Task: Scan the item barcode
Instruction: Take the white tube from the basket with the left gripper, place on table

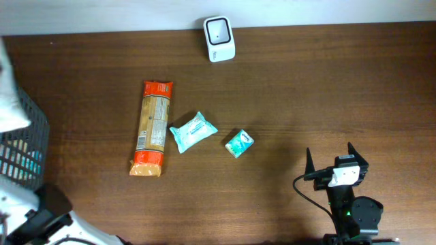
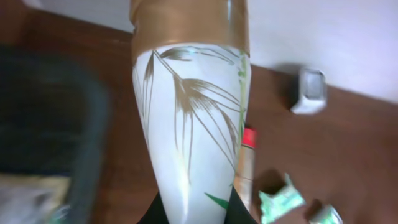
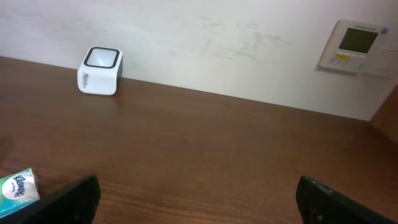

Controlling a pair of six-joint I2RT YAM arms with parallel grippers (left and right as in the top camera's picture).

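In the left wrist view my left gripper (image 2: pixel 194 213) is shut on a tall white pack (image 2: pixel 193 124) printed with gold bamboo leaves and capped by a gold band. It is held up above the table's left side. Its barcode does not show. Overhead, only a white piece of this pack (image 1: pixel 7 95) appears at the left edge. The white barcode scanner (image 1: pixel 219 39) stands at the table's far edge, also the scanner (image 2: pixel 309 91) and the scanner (image 3: pixel 99 70). My right gripper (image 1: pixel 337 162) rests open at the front right, the gripper (image 3: pixel 198 199) holding nothing.
A dark mesh basket (image 1: pixel 24 146) stands at the left edge. Mid-table lie an orange cracker pack (image 1: pixel 151 128), a teal tissue pack (image 1: pixel 193 131) and a small Kleenex pack (image 1: pixel 239 143). A wall panel (image 3: pixel 354 46) hangs behind the table.
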